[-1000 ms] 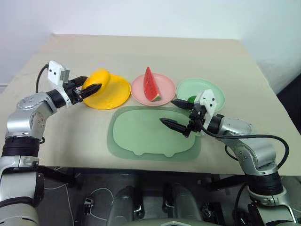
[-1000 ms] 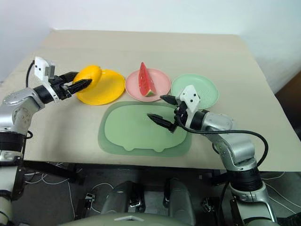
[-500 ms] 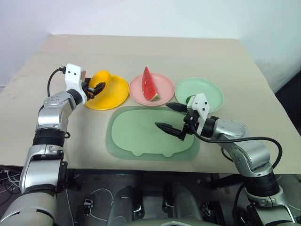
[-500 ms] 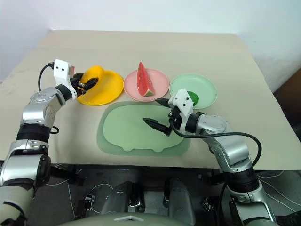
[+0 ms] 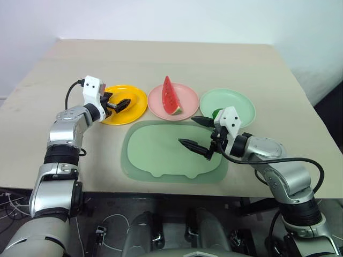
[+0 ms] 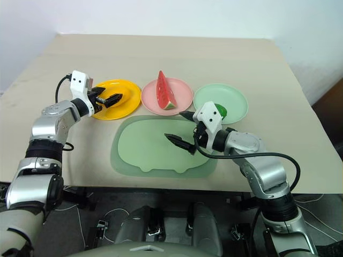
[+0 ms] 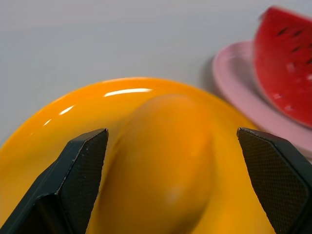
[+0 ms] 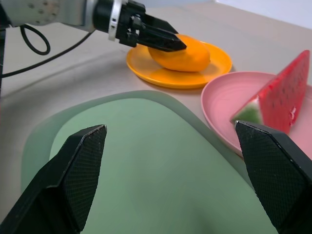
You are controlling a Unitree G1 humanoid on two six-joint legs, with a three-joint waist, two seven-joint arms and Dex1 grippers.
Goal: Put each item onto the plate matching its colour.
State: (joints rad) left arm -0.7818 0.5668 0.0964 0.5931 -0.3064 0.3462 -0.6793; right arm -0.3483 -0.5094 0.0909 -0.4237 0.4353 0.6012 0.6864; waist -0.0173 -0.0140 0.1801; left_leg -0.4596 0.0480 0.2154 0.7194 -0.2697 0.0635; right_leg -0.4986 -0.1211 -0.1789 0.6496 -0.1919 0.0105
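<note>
A: Where is the oval yellow toy mango [image 7: 163, 161]?
B: On the round yellow plastic plate [image 5: 135, 96], between the left gripper [image 5: 119, 104]'s spread fingers [image 7: 80, 168], not pinched.
A: And the right gripper [image 5: 195, 133]?
B: Fingers [image 8: 75, 168] wide apart, empty, over the pale green mat [image 5: 155, 152] on the desk [image 5: 214, 59].

Both head eyes look down on the surface [image 5: 161, 64] from above; each wrist camera sits close, both sharing the yellow plate [image 8: 209, 68].

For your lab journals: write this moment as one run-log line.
mango: on yellow plate | left gripper: open around mango | watermelon: pink plate | right gripper: open over mat
</note>
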